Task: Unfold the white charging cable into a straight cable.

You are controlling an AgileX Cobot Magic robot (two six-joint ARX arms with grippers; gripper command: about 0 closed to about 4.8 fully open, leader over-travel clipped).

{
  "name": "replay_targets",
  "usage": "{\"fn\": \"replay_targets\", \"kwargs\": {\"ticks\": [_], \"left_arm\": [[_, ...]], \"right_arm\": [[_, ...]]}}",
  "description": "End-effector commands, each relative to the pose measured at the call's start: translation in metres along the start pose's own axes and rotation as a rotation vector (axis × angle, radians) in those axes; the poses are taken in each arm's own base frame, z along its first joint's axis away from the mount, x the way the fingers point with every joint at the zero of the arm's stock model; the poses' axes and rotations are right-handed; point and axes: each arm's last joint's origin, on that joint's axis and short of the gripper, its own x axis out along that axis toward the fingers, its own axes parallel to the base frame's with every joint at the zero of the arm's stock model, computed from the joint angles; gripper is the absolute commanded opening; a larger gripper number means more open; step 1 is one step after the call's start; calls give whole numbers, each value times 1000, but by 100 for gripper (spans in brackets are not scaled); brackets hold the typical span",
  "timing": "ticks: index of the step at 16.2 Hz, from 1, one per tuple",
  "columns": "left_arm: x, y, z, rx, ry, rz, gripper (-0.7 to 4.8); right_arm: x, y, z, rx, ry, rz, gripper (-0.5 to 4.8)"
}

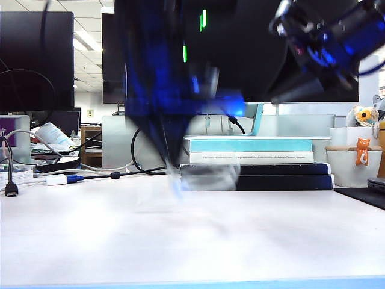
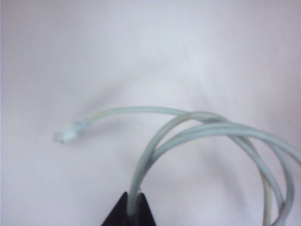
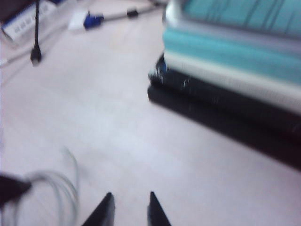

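The white charging cable [image 2: 141, 109] lies in loose loops over the white table, and one small plug [image 2: 66, 134] at its end points away from the loops. My left gripper [image 2: 133, 194] is shut on one strand of the cable where it rises out of the loops. In the exterior view that arm is a dark blue blur at the middle [image 1: 171, 159], with the cable a pale smear [image 1: 207, 174] beside it. My right gripper [image 3: 130, 195] is open and empty above bare table. The cable loops [image 3: 63, 188] lie off to one side of it.
A stack of books [image 1: 258, 162] stands just behind the work area, close to the right gripper [image 3: 235, 70]. A white adapter with a blue plug [image 1: 60, 179] and a hanging black plug [image 1: 11, 189] are at the far left. A white pot [image 1: 355, 162] stands far right.
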Motion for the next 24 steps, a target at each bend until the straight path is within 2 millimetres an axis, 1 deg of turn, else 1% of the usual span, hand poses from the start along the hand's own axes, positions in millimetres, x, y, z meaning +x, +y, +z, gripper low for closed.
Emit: {"fn": "replay_targets", "kwargs": {"ticks": [1, 2, 3, 4, 5, 6, 7, 8, 9, 10, 11, 12, 13, 15, 16, 17, 18, 19, 20, 21, 22, 23, 24], "left_arm": [[-41, 16, 10, 237, -139, 154, -5], [-52, 21, 12, 262, -176, 142, -5], [-65, 26, 14, 303, -215, 131, -5], [-73, 27, 14, 342, -238, 126, -5], [-94, 29, 10, 411, -297, 114, -5], [-107, 34, 9, 424, -329, 104, -5], [-115, 38, 8, 440, -353, 102, -5], [-143, 48, 5, 486, -495, 27, -5], [-149, 52, 3, 506, -539, -2, -5], [-158, 58, -4, 538, -609, -69, -5], [-159, 61, -13, 577, -635, -160, -5], [-152, 63, -27, 643, -651, -295, -5], [-149, 62, -32, 672, -659, -345, -5], [-149, 62, -35, 722, -679, -372, -5], [-164, 67, -40, 780, -755, -478, -5], [-186, 80, -49, 778, -848, -519, -5], [-192, 82, -51, 816, -891, -568, -5], [-192, 82, -51, 832, -892, -563, -5], [-175, 62, -47, 977, -856, -527, -5], [-175, 58, -44, 1001, -895, -495, -5], [-175, 59, -43, 1018, -903, -455, -6], [-177, 57, -44, 1040, -924, -458, -5], [-183, 53, -43, 1055, -990, -459, -5]], "right_arm": [[-15, 9, 22, -46, -93, 32, 100], [-21, 13, 30, -39, -125, 60, 99], [-28, 18, 36, -37, -144, 127, 99], [-32, 21, 39, -40, -146, 176, 99], [-45, 30, 44, -53, -148, 264, 99], [-53, 33, 46, -58, -157, 264, 99], [-58, 36, 46, -61, -162, 264, 99], [-71, 43, 47, -78, -184, 290, 100], [-75, 45, 48, -81, -192, 307, 99], [-81, 49, 51, -72, -202, 357, 99], [-86, 53, 54, -49, -201, 424, 99], [-90, 58, 55, -2, -157, 584, 99], [-91, 60, 53, 0, -132, 653, 99], [-91, 60, 51, 28, -106, 671, 99], [-90, 59, 50, 2, -118, 636, 100], [-85, 55, 45, 40, -82, 567, 106], [-82, 54, 44, 70, -61, 575, 108], [-82, 54, 44, 85, -55, 586, 109], [-82, 57, 52, 219, -10, 761, 139], [-81, 58, 51, 247, 39, 836, 154], [-81, 58, 51, 249, 53, 857, 154], [-81, 58, 50, 252, 63, 870, 153], [-75, 55, 49, 270, 81, 873, 154]]}}
